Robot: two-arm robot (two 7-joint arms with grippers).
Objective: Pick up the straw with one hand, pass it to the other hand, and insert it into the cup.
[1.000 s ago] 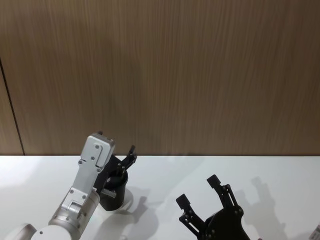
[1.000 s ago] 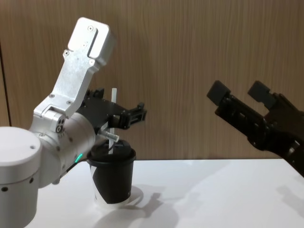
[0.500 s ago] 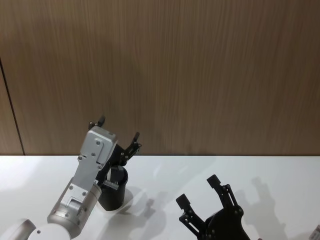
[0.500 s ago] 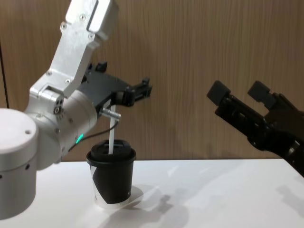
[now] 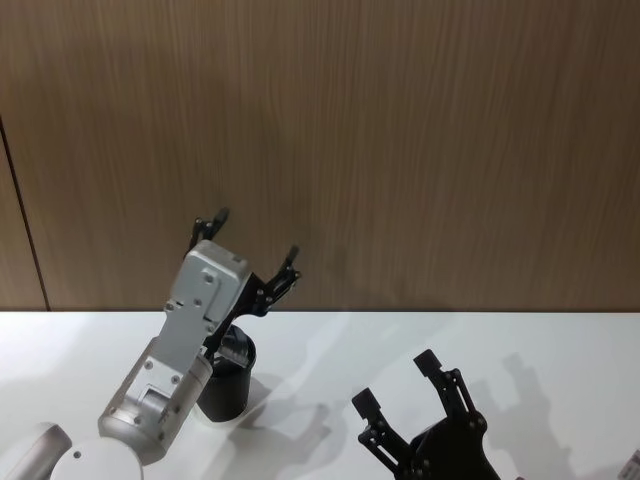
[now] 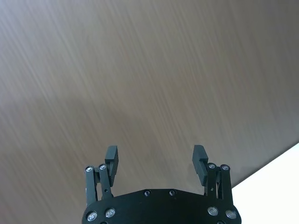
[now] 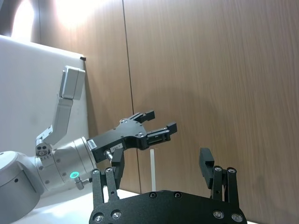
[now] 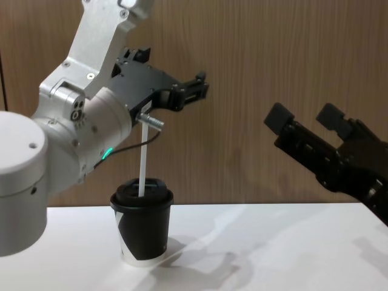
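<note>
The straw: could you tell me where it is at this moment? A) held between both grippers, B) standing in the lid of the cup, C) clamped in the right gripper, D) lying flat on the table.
B: the straw stands upright in the lid of the cup, with the open left gripper above it and the open right gripper well off to the side.

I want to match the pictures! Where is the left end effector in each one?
Head view: left end effector above the cup.
Chest view: left end effector over the straw.
Left wrist view: left end effector close up, open.
Right wrist view: left end effector beyond the right end effector.
Shared landmark: the wood wall.
</note>
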